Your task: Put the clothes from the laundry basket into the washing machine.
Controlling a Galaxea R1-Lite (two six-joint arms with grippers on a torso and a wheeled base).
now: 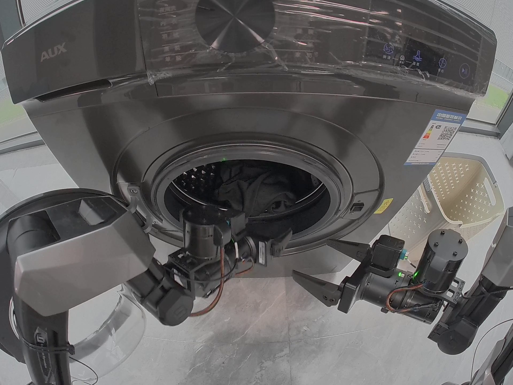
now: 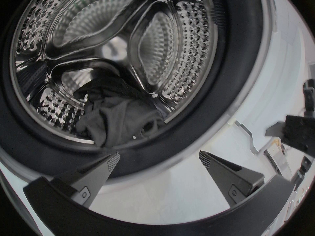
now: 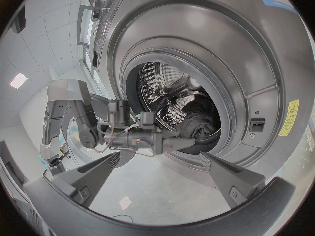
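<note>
The washing machine (image 1: 256, 108) stands with its round port open. Dark clothes (image 1: 255, 187) lie heaped in the steel drum, also seen from the wrists (image 2: 115, 115) (image 3: 197, 122). My left gripper (image 1: 280, 240) hangs just outside the port's lower rim, open and empty (image 2: 159, 159), facing the drum. My right gripper (image 1: 310, 258) is higher and to the right, above the floor in front of the machine, open with nothing between its fingers (image 3: 159, 158). The cream laundry basket (image 1: 465, 188) stands to the right of the machine; no clothes show in the part I see.
The machine's glass door (image 1: 107, 322) is swung open at the left, beside my left arm. Grey tiled floor (image 1: 267, 338) stretches in front of the machine. A window (image 1: 499, 100) is behind at the right.
</note>
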